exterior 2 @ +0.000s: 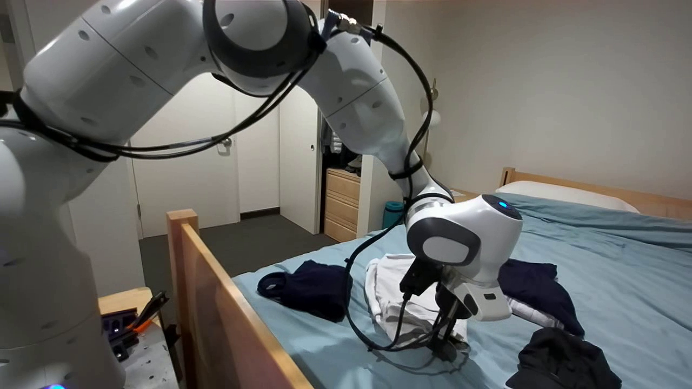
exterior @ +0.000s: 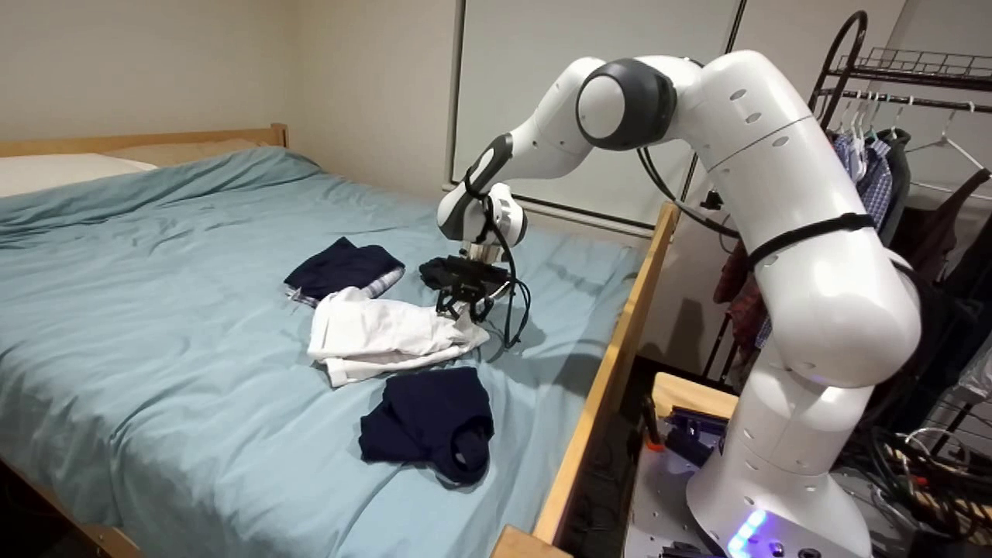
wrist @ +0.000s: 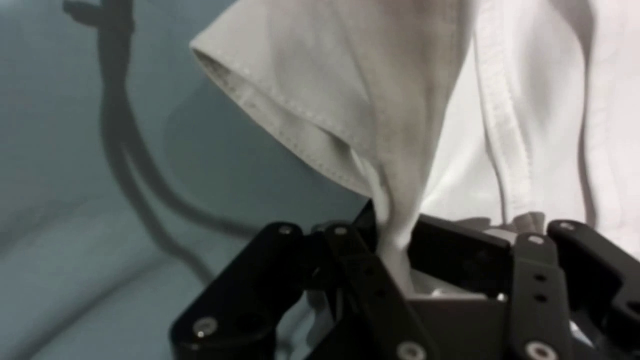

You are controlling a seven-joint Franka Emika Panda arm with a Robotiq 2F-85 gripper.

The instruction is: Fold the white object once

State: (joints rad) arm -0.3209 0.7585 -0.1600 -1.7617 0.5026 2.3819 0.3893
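In the wrist view, the end effector [wrist: 395, 232] has a bit of the white cloth [exterior: 380, 333] squeezed b/w its two fingers [wrist: 457, 250]. The rest of the cloth lies crumpled on the worktop [exterior: 217, 333] (it's all blue & wrinkly). In an exterior view, the cloth sits b/w a navy top [exterior: 430, 411] just beside it on the near side & a navy bundle [exterior: 341, 267] on the far left, w/ some checked cloth [exterior: 385, 284] poking out. A black bundle [exterior: 438, 273] is on the far side too, partly hidden behind the end effector.
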